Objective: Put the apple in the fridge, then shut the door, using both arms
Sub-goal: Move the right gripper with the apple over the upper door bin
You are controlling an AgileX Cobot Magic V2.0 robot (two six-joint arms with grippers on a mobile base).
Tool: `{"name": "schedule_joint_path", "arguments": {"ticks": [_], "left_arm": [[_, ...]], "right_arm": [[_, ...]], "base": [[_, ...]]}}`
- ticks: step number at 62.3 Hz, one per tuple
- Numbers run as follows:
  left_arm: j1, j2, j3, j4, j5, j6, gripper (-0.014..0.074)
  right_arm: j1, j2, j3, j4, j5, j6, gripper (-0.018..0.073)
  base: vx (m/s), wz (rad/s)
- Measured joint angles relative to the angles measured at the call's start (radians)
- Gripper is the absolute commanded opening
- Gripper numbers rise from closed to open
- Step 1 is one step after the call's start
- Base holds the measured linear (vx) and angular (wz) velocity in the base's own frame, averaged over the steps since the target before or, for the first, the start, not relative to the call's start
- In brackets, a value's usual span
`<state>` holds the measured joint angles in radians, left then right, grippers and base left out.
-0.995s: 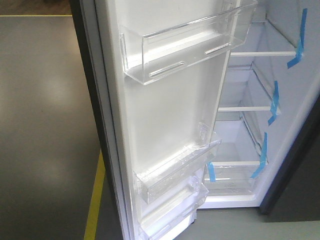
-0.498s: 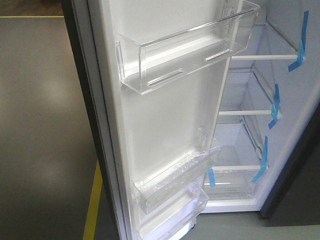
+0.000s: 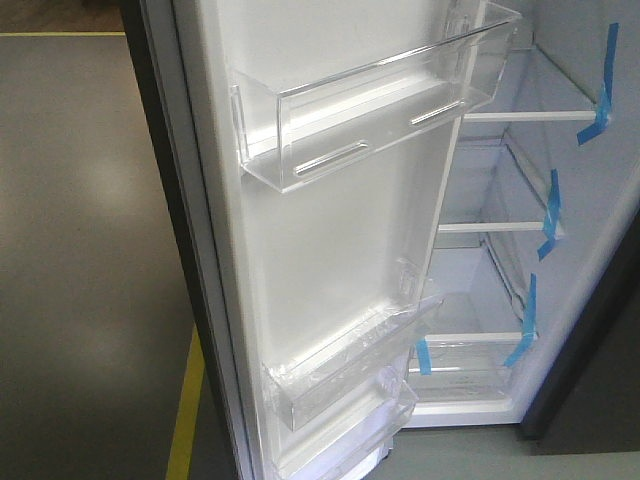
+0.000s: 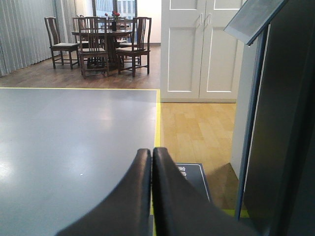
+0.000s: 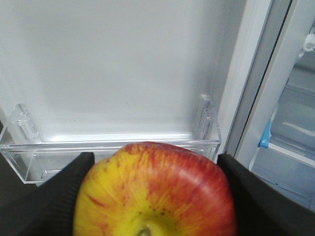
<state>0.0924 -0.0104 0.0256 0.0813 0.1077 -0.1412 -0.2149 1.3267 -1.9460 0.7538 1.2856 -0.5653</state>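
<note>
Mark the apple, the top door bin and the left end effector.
round red-and-yellow apple [image 5: 155, 191]: right wrist view, middle of its skin.
clear plastic top door bin [image 3: 390, 100]: front-facing view, front wall.
black left end effector [image 4: 151, 153]: left wrist view, between its shut fingertips.

Door [image 3: 330, 250] bins [image 3: 370, 110] jut left; shelves [image 3: 500, 227] bare beyond.

Bright, even indoor light; soft focus up close.
The white door [image 3: 330, 230] liner glares, washing out its clear bins [image 3: 370, 110]. The grey floor [image 4: 74, 142] carries a pale sheen; daylight enters at far windows [image 4: 110, 6]. The apple [image 5: 157, 191] is slightly blurred in the near frame, and the left fingers [image 4: 138, 196] are dark, soft-edged.
</note>
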Motion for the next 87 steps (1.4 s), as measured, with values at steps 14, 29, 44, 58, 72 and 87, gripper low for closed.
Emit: {"name": "schedule_joint_path", "arguments": {"ticks": [14,29,44,58,72,87], "left_arm": [[0.000,0.000,0.000,0.000,0.000,0.000,-0.0006],[0.000,0.000,0.000,0.000,0.000,0.000,-0.0006],[0.000,0.000,0.000,0.000,0.000,0.000,-0.0006],[0.000,0.000,0.000,0.000,0.000,0.000,-0.0006],[0.000,0.000,0.000,0.000,0.000,0.000,-0.0006],[0.000,0.000,0.000,0.000,0.000,0.000,-0.0006]], "right_arm": [[0.000,0.000,0.000,0.000,0.000,0.000,0.0055],[0.000,0.000,0.000,0.000,0.000,0.000,0.0055],[0.000,0.000,0.000,0.000,0.000,0.000,0.0055],[0.000,0.000,0.000,0.000,0.000,0.000,0.0055],[0.000,0.000,0.000,0.000,0.000,-0.002,0.0056],[0.000,0.000,0.000,0.000,0.000,-0.002,0.0056]], "base": [[0.00,0.00],[0.00,0.00],[0.00,0.00],[0.00,0.00],[0.00,0.00],[0.00,0.00]]}}
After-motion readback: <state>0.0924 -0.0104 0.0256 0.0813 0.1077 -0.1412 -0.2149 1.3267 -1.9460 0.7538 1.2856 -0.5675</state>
